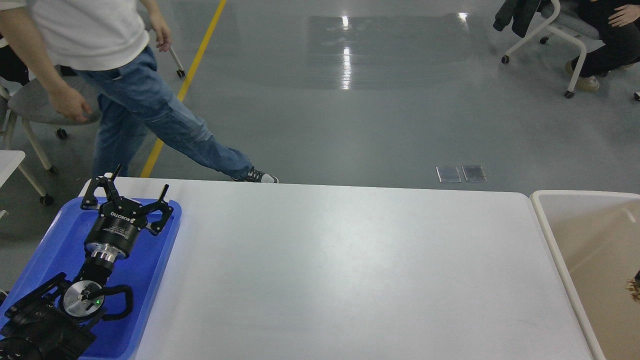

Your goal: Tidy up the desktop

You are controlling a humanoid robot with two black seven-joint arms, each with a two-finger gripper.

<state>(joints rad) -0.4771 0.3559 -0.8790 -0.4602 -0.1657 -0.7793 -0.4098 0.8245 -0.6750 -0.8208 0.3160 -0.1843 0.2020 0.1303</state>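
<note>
The desktop (340,270) is a wide white tabletop, bare across its middle. My left gripper (136,189) is open and empty, held over the far end of the blue tray (155,260) at the desktop's left edge. At the right edge of the view, inside the beige bin (575,260), a small dark sliver (638,275) shows with a brown crumpled bit (633,288) just under it. It may be the tip of my right gripper. Too little of it shows to tell its state.
A person in jeans and a white shirt (145,105) strides past just behind the table's far left edge. Chairs stand on the grey floor at far left (30,105) and far right (565,40). A yellow floor line (185,85) runs behind.
</note>
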